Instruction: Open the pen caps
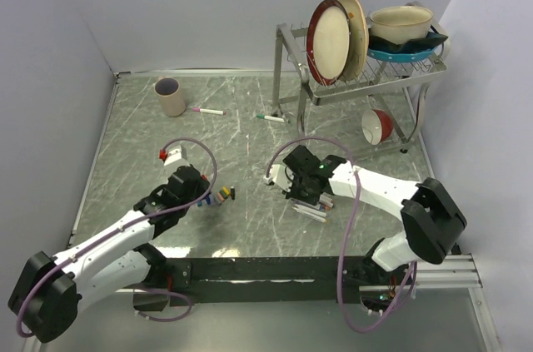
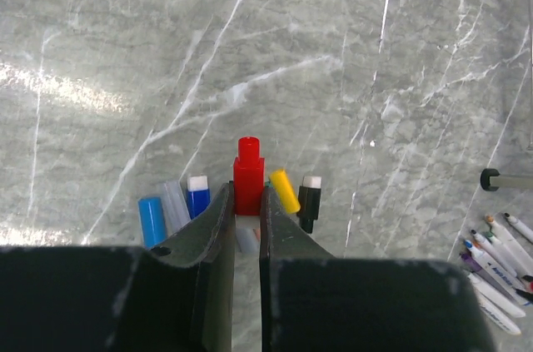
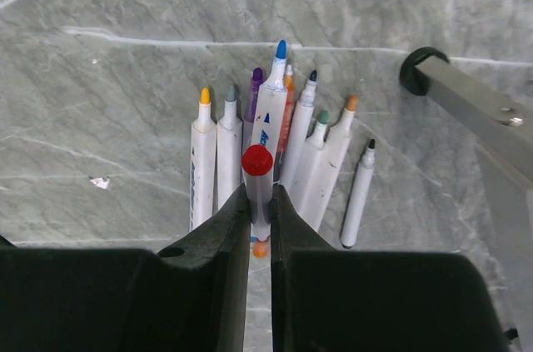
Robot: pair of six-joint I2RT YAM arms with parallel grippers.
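L gripper (image 2: 247,202), jaws narrow, pinches a red cap (image 2: 248,181) amid a row of loose caps (image 2: 285,190) on the bench (image 2: 125,52), near-left. R gripper (image 3: 260,202) clamps a red-tipped pen (image 3: 257,165) over uncapped pens (image 3: 204,152), w/ a rack leg (image 3: 466,98) just right. Two capped pens (image 1: 206,111) lie far, nr a cup (image 1: 170,96).
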